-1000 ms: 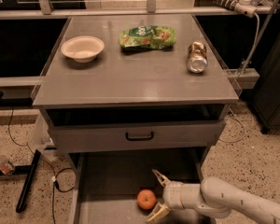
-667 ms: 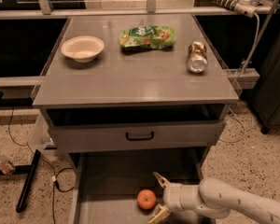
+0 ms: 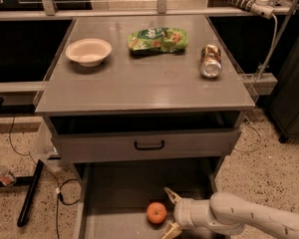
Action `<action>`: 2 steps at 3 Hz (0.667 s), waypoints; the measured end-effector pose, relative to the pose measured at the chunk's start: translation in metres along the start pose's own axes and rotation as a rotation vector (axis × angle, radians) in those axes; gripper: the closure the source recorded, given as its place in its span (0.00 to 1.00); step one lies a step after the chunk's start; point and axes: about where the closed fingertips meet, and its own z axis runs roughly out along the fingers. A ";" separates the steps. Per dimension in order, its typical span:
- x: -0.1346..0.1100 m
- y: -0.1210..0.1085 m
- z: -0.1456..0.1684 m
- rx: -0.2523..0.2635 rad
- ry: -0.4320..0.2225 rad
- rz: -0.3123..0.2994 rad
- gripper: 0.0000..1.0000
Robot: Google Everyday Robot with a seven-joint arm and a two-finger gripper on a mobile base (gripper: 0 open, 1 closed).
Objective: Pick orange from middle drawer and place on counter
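Observation:
The orange (image 3: pixel 156 212) lies on the floor of the pulled-out middle drawer (image 3: pixel 114 193), near its front. My gripper (image 3: pixel 170 213) reaches in from the lower right at the orange's height. It is open, with one finger (image 3: pixel 172 196) above and right of the fruit and the other (image 3: pixel 171 230) below and right of it. The fingertips are just beside the orange and do not close around it. The counter (image 3: pixel 139 83) is the grey top of the cabinet above.
On the counter stand a white bowl (image 3: pixel 88 51) at the left, a green snack bag (image 3: pixel 157 39) in the middle and a can (image 3: pixel 211 61) lying at the right. A drawer front with a black handle (image 3: pixel 149 145) overhangs the back of the open drawer. Cables (image 3: pixel 50 183) lie on the floor at the left.
My gripper has crept slightly left towards the orange. The orange has not moved.

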 end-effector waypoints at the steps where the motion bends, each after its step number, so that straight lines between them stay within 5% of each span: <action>1: 0.000 0.000 0.000 0.000 0.000 0.000 0.19; 2: 0.000 0.000 0.000 0.000 0.000 0.000 0.42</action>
